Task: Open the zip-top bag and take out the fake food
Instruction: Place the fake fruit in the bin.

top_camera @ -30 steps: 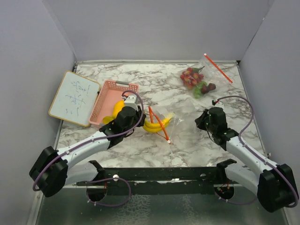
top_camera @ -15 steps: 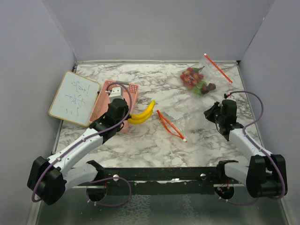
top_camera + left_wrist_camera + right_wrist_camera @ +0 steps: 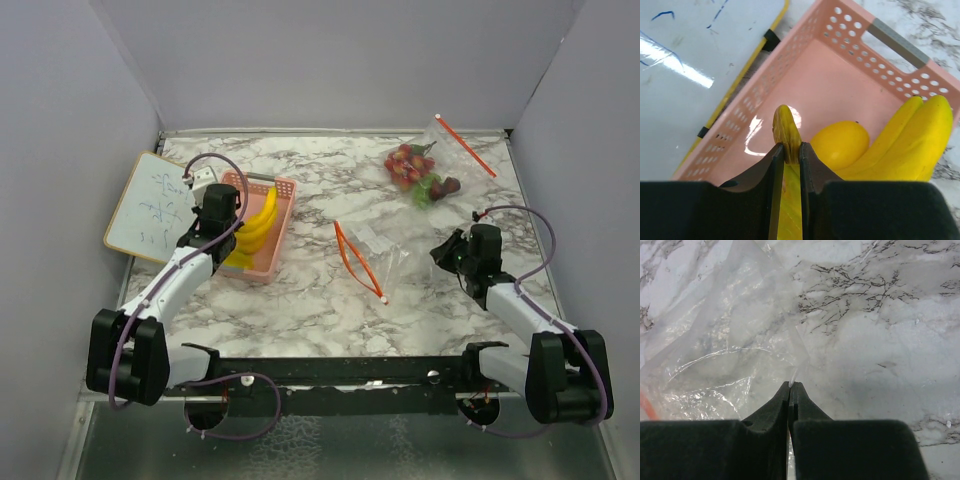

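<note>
**Left claw has the bananas over the basket**

Left claw (image 3: 788, 155) is narrowed onto the stem of the yellow bananas (image 3: 912, 132). Their glossy curved bodies run along the length of the pink perforated basket (image 3: 850, 27), hanging over it beside a smooth lemon (image 3: 840, 145). Letting go there should set them down inside.

Right claw (image 3: 790, 386) is pressed shut and seems to nip a fold of the crinkly clear bag (image 3: 715, 340), though the film is too thin to be sure. That bag lies flat on the marbled table (image 3: 300, 165), its orange zip strip (image 3: 358, 262) gaping.

Strawberries and darker pieces sit in a second bag (image 3: 420, 172) at the far right, much nearer the right arm.
</note>
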Robot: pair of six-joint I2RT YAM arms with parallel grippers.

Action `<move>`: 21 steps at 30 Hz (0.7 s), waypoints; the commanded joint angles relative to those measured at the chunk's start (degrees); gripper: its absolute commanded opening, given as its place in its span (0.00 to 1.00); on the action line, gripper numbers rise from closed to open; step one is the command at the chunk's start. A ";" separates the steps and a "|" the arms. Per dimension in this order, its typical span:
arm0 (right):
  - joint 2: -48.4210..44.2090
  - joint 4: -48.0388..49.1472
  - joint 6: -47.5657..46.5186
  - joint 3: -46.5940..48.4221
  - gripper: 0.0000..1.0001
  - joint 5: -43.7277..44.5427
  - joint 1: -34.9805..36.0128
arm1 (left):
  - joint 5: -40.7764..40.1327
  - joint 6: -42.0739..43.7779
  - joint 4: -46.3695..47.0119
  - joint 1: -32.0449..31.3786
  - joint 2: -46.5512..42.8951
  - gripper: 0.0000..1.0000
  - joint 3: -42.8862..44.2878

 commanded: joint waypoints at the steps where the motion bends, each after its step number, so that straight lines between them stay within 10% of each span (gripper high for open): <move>1: -0.18 2.59 -0.58 -0.04 0.02 -1.28 -0.22 | 1.11 0.44 2.71 3.65 1.55 0.00 1.65; 6: -1.48 1.90 -0.75 0.61 0.02 -0.80 -0.22 | 1.87 -0.33 1.95 4.32 2.52 0.26 1.70; 11: -4.48 -2.39 -1.43 3.28 0.34 1.45 -0.22 | 3.96 -1.60 2.30 4.37 0.43 0.66 0.30; 21: -6.16 -7.81 -2.02 11.84 0.44 -0.39 -0.22 | 7.69 -4.46 0.86 -0.45 -7.68 0.70 1.25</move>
